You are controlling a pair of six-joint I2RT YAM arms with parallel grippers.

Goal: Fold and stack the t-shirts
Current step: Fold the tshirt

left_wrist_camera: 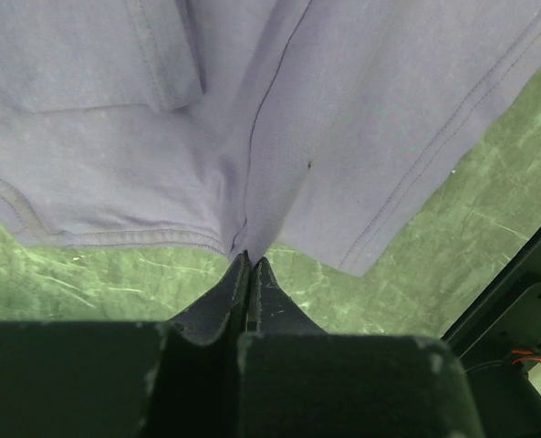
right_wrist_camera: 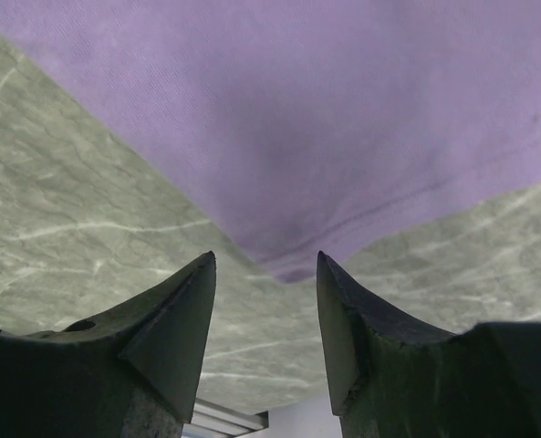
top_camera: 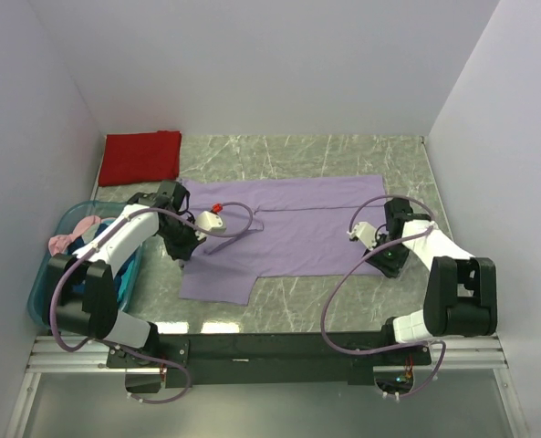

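Note:
A light purple t-shirt (top_camera: 297, 224) lies spread flat across the marble table. My left gripper (top_camera: 182, 248) sits at the shirt's left side, shut, with a fold of the purple cloth (left_wrist_camera: 252, 119) pinched at its tips (left_wrist_camera: 250, 260). My right gripper (top_camera: 390, 263) is at the shirt's right front corner. In the right wrist view it (right_wrist_camera: 265, 265) stands open, and the shirt's corner (right_wrist_camera: 293, 266) lies on the table just beyond the fingertips, not held. A folded red t-shirt (top_camera: 140, 157) rests at the back left.
A translucent teal tub (top_camera: 44, 290) stands at the left edge with a pink t-shirt (top_camera: 74, 235) hanging over its rim. White walls close in the table on three sides. The black rail (top_camera: 279, 349) with the arm bases runs along the near edge.

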